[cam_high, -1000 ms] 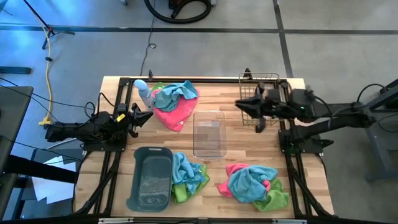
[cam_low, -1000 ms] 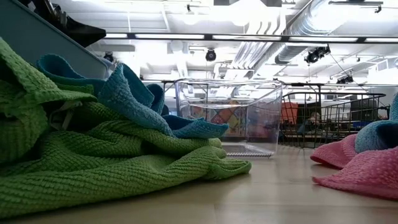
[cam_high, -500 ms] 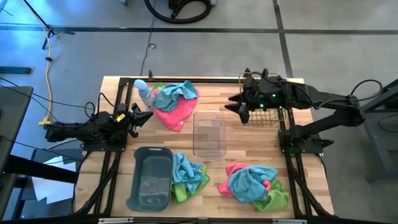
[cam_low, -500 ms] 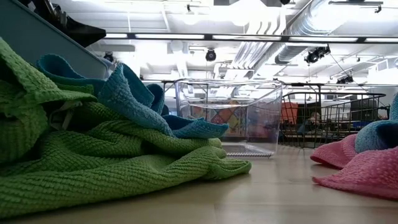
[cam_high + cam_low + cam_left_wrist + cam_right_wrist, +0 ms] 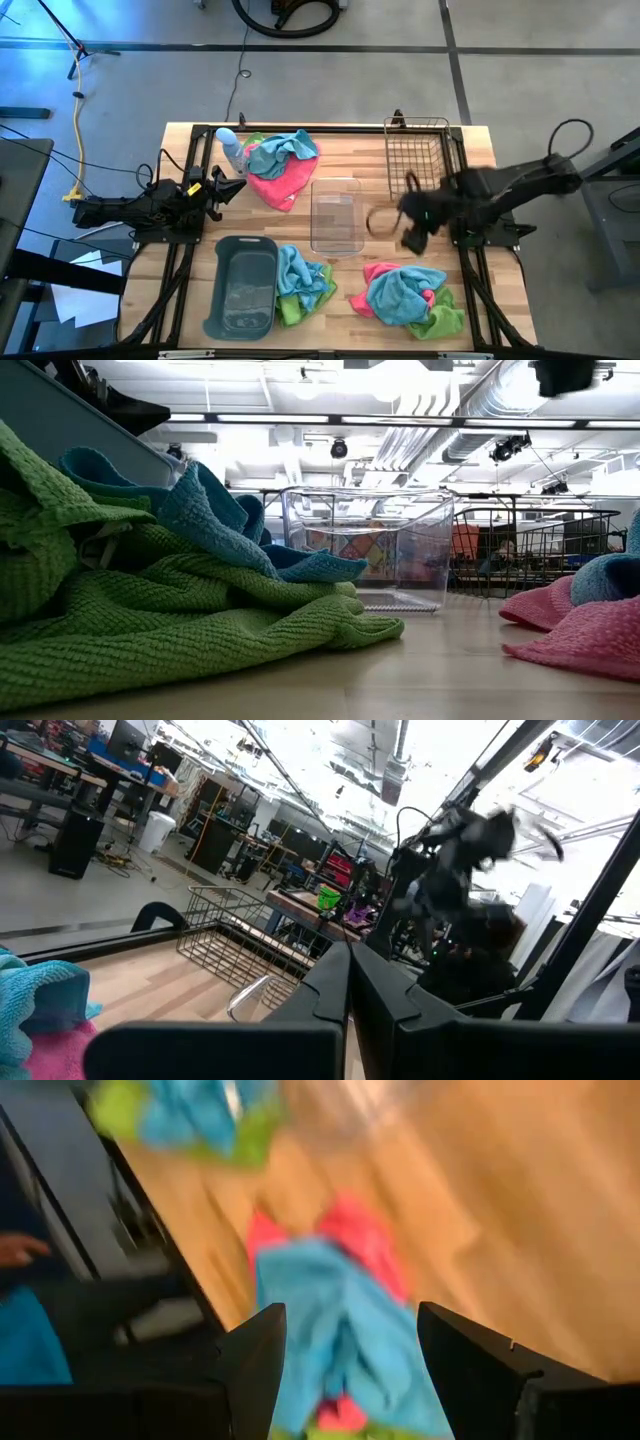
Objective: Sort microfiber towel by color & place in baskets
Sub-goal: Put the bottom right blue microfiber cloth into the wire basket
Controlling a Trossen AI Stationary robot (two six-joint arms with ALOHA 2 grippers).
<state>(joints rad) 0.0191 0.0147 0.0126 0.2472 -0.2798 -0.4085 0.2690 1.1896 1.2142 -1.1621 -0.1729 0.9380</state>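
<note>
A: What is seen on the left?
B: The left gripper [image 5: 232, 187] is pressed together and parked beside a towel pile [image 5: 280, 165]. The grey tub [image 5: 243, 285] is empty.
A: And on the right?
B: The right gripper [image 5: 408, 222] is spread, with nothing held, above the pink-and-blue pile [image 5: 403, 294]. A towel should be picked next, probably the blue one on top.

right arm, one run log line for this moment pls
right gripper: open, empty, above table between clear bin and front-right towel pile | left gripper: shut, parked left | baskets: no towels
</note>
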